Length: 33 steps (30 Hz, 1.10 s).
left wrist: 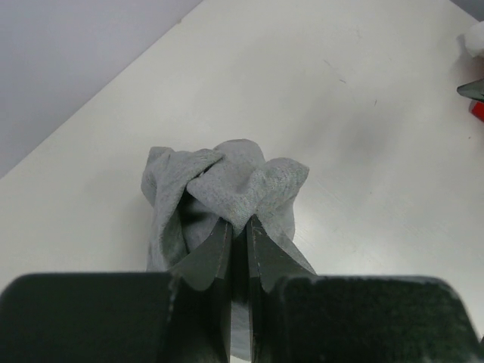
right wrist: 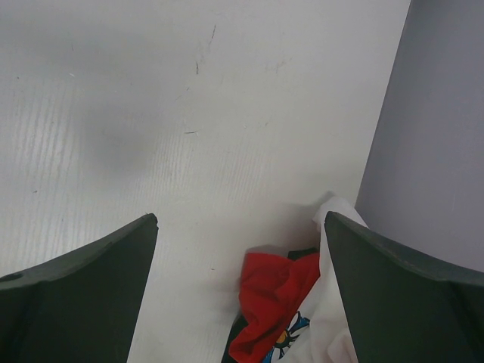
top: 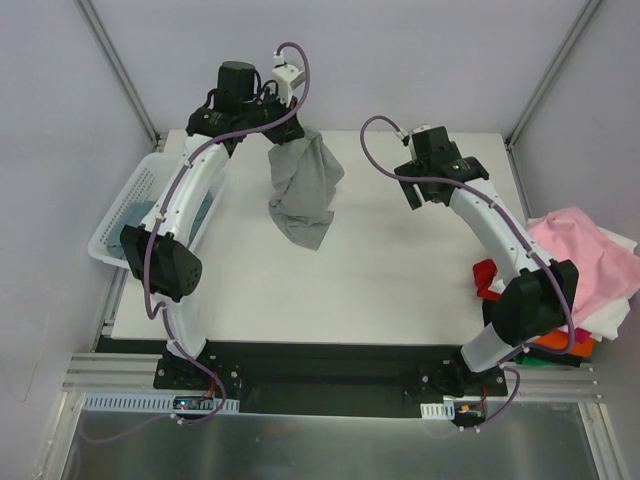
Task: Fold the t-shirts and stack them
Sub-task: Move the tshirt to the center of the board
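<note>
My left gripper (top: 282,140) is shut on the light heather-grey t-shirt (top: 303,195) and holds it bunched above the back of the table; its lower end touches the table. In the left wrist view the grey cloth (left wrist: 227,185) is pinched between the closed fingers (left wrist: 240,227). My right gripper (top: 412,195) is open and empty above the table's right middle; its wrist view (right wrist: 240,219) looks down on a red t-shirt (right wrist: 276,295) and a white one (right wrist: 333,302). A dusty blue-teal t-shirt (top: 140,215) lies in the basket. Pink (top: 585,255), white (top: 610,315), orange (top: 560,345) and red (top: 486,275) t-shirts are piled at the right edge.
A white slatted basket (top: 128,195) stands at the table's left edge, under my left arm. The pile of shirts hangs over the right edge. Grey walls with metal posts enclose the back and sides. The white table (top: 340,290) lies between the arms.
</note>
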Available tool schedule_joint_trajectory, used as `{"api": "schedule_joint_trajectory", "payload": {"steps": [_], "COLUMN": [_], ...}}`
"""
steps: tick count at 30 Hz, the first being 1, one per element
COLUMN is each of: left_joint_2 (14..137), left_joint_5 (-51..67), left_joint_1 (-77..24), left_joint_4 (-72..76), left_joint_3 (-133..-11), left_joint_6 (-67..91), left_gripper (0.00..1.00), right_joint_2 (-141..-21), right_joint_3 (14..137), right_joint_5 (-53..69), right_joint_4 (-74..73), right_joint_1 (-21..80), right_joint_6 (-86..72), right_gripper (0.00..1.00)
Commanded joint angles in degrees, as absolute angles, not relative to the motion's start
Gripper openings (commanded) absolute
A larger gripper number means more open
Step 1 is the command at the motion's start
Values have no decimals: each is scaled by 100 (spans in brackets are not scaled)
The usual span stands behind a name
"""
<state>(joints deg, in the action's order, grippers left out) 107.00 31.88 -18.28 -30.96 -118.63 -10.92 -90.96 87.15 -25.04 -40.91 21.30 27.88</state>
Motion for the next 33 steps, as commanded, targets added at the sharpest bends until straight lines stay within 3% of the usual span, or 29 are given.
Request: {"api": "schedule_joint_trajectory", "payload": {"steps": [1,14,21,33], "left_joint_2": [10530,9941,9607,9299], "left_joint_5": [3226,3453,4182,4061], "left_joint_1": [-1933,-1951,-1995,-2162], "left_joint_4": [-2900,-2892,-2856,-2848], "left_joint_3": [-12110,-13473,-13500,-12727], "left_joint_6": [-1020,-405,217,-175], "left_gripper": [0,0,0,0], "right_joint_2": [-9158,-9211,-9316,-9255], "right_joint_3": [8868,8797,9061,8965], "right_joint_5": [-2505,-2567,-2531,-2602], "right_joint_4": [-4175,-4104,-4227,-4236], "right_joint_1": [2153,2171,2171,2197], "right_joint_6": [2742,2804,2821,2848], "right_gripper": [97,96,97,97]}}
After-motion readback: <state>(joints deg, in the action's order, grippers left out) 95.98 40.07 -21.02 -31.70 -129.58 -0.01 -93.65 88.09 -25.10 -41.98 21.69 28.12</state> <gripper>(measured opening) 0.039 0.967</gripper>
